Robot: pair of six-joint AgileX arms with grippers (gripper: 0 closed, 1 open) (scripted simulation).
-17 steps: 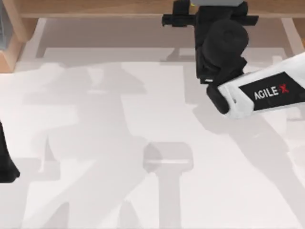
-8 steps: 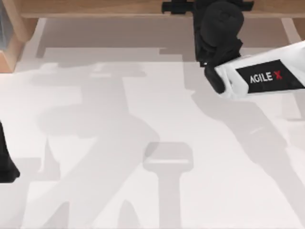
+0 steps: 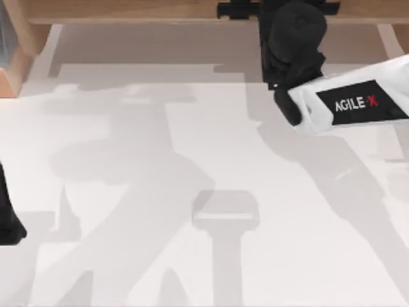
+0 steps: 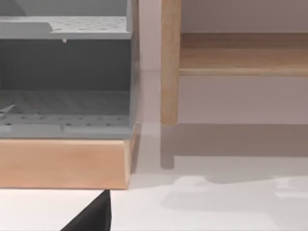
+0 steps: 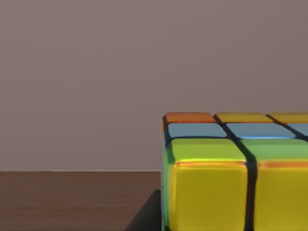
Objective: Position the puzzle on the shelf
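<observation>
Right gripper (image 3: 281, 7): mine, reached over the shelf (image 3: 128, 9); finger state could not be told.
Puzzle (image 5: 236, 173): sat on the shelf board.
Left arm: parked at table's left edge.

Puzzle (image 5: 231, 178) on shelf (image 3: 128, 9); shelf along table (image 3: 160, 192) rear edge.

I see bright, even light; soft overlapping grey shadows of arms across white table (image 3: 128, 268). Shelf (image 3: 128, 9) shades strip beneath. Puzzle (image 5: 216, 192) shows faint sheen, dark gripper finger alongside.
</observation>
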